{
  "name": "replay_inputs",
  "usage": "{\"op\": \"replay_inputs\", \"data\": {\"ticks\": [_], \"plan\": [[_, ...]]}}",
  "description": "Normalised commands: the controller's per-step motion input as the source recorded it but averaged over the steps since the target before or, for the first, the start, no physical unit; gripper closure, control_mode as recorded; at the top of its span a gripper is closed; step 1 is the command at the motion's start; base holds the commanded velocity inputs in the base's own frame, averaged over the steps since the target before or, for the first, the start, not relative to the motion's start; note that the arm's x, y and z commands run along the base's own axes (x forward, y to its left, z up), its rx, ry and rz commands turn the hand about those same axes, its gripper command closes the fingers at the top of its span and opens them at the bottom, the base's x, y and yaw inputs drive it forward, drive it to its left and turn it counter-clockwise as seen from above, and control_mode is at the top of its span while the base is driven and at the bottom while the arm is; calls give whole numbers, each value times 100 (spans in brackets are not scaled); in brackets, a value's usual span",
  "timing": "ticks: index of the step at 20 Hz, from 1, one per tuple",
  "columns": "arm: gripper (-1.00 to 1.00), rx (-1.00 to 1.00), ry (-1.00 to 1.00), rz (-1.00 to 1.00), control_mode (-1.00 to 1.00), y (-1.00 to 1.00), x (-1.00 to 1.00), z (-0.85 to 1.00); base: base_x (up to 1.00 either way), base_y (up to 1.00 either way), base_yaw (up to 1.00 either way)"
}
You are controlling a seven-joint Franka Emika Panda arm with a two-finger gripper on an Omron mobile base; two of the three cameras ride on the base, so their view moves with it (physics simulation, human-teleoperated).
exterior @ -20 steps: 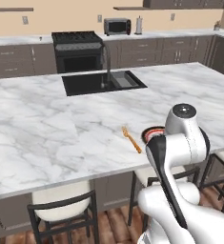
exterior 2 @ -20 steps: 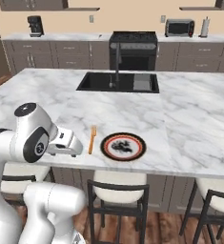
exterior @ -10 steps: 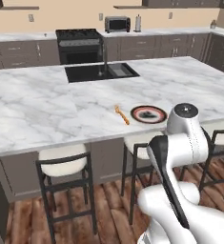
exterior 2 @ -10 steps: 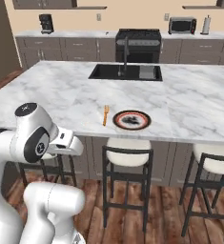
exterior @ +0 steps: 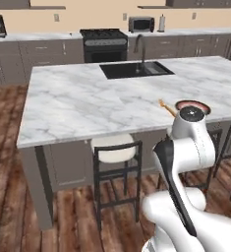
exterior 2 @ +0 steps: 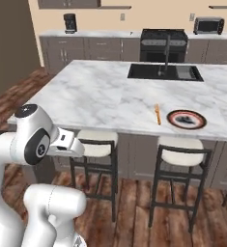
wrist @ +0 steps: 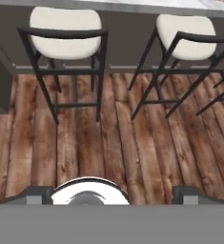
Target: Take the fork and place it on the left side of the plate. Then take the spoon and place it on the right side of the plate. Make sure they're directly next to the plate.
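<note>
On the marble table [exterior 2: 105,96], near its front edge, the plate [exterior 2: 186,119] sits with the orange fork [exterior 2: 157,114] lying just beside its left rim; in the left base view the same plate [exterior: 191,106] and fork [exterior: 167,108] peek out past the arm's upper joint; we cannot make out the spoon anywhere, so we leave its place unsaid. Our end effector [wrist: 111,193] hangs well away from the table, pointed down at the wooden floor [wrist: 89,143] in front of two bar stools, the left stool [wrist: 66,26] and the right stool [wrist: 192,31]; its fingertips [wrist: 37,193] stand wide apart with nothing between them.

We judge that the fork's half of the task looks done or close to it, since it lies alongside the plate, though from here we cannot tell whether it touches the rim; the step in hand is therefore to find and fetch the spoon. To do that well we would bring the base square to the table first, then lift the arm clear of the stools before reaching over the edge; once the spoon shows, we would come down with the jaws across its thin handle, not along it, and press low, for so slim a thing slips easily on stone; we would set it close against the plate's right rim, parallel to the fork.
</note>
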Motion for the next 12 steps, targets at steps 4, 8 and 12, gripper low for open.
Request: {"op": "replay_inputs", "data": {"ticks": [4, 8, 12], "plan": [[-100, 0, 0, 0, 100, 0, 0, 0, -1, 100, 0], [-100, 0, 0, 0, 100, 0, 0, 0, 1, 100, 0], [-100, 0, 0, 0, 100, 0, 0, 0, 16, 100, 0]]}}
